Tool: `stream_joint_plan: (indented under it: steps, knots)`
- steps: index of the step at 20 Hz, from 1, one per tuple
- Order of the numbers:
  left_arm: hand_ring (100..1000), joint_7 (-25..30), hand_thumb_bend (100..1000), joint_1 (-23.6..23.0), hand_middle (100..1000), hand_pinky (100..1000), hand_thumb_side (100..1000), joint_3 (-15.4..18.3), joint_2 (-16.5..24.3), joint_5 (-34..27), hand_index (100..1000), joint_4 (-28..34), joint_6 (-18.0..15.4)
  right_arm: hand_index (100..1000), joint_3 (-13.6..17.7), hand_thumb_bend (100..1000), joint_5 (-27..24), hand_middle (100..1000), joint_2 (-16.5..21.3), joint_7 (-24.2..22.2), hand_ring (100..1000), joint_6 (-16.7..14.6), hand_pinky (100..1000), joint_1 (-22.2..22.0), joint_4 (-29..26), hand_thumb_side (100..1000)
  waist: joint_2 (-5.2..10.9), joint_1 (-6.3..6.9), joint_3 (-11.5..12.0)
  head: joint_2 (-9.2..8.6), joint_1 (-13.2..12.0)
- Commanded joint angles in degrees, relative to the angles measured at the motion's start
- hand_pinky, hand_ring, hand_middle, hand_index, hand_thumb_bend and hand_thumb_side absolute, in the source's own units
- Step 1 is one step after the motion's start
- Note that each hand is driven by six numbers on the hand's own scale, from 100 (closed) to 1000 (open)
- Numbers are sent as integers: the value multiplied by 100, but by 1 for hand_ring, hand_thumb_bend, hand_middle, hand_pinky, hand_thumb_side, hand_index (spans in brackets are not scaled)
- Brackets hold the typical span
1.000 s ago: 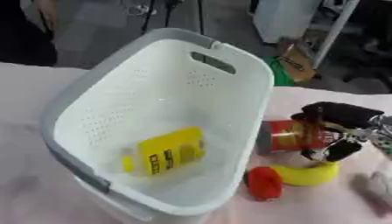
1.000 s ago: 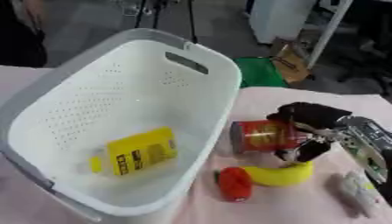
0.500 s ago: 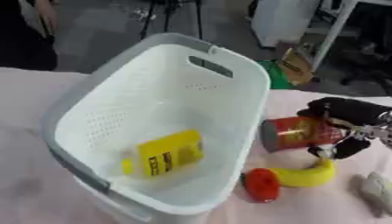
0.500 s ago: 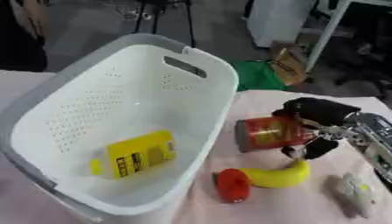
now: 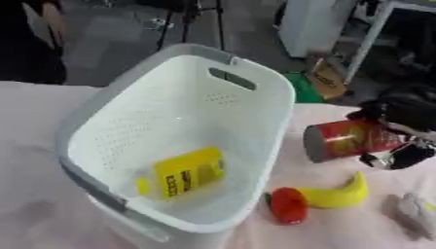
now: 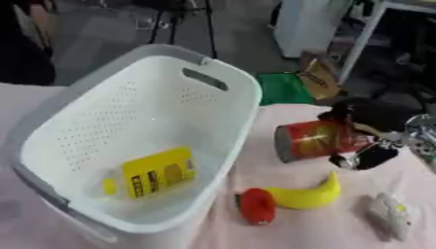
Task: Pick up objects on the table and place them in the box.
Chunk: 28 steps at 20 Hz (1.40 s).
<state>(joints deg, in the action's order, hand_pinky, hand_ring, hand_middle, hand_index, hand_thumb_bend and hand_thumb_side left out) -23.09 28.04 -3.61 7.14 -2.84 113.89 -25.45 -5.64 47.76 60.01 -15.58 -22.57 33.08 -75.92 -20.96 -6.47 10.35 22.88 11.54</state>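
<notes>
While your right hand (image 6: 374,133) has its black fingers curled round the red can (image 6: 317,140), the can is tipped onto its side: its long axis runs roughly left to right, the grey end facing the white basket (image 5: 111,107) and the other end buried in your palm. It sits just beside the basket's right wall, above the pale pink table (image 5: 34,116); whether it touches the cloth you cannot tell.

Below the can lies the yellow banana (image 6: 299,195), its curve opening upward, one tip pointing up toward your hand and the other end touching the red object (image 6: 256,206), which stands close to the basket's near right corner. A pale crumpled object (image 6: 391,216) lies further right. Inside the basket, a clear bottle with a yellow label and cap lies flat on the floor, its long axis slanting up to the right.
</notes>
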Motion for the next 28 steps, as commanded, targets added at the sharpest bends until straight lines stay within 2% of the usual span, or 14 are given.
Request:
stream_joint_plan:
  steps: [1, 4, 5, 6, 15, 20, 28]
  knots:
    - [469, 8, 100, 13, 601, 517, 962, 30, 77, 49, 670, 70, 16, 505, 129, 103, -114, 759, 430, 56, 979, 38, 986, 18, -210, 455, 188, 18, -38, 44, -59]
    - [469, 11, 100, -4, 601, 517, 962, 31, 66, 62, 670, 70, 14, 502, 170, 102, -193, 757, 547, 89, 979, 82, 986, -30, -347, 452, 231, 23, -72, 61, -100]
    - [469, 13, 100, -7, 600, 516, 962, 28, 62, 63, 670, 70, 12, 500, 181, 100, -216, 757, 574, 96, 979, 95, 986, -40, -385, 531, 240, 23, -80, 63, -107]
    - [469, 18, 100, -11, 600, 516, 962, 25, 58, 62, 670, 70, 10, 500, 195, 101, -241, 755, 611, 109, 979, 102, 986, -43, -435, 449, 256, 24, -91, 68, -119]
    - [469, 49, 100, -36, 599, 516, 961, 18, 17, 82, 669, 70, 2, 476, 409, 100, -689, 738, 749, 250, 978, 232, 984, 61, -989, 445, 355, 24, -120, 82, -194]
    - [469, 52, 100, -49, 598, 515, 962, 23, -4, 89, 669, 70, -9, 440, 691, 100, -1054, 722, 653, 433, 976, 478, 984, 299, -1470, 412, 400, 14, -116, 68, -221]
    - [469, 64, 100, -37, 598, 515, 962, 8, -11, 91, 669, 70, -23, 411, 747, 100, -1246, 711, 491, 584, 976, 763, 984, 582, -1978, 403, 399, -36, -36, 30, -183]
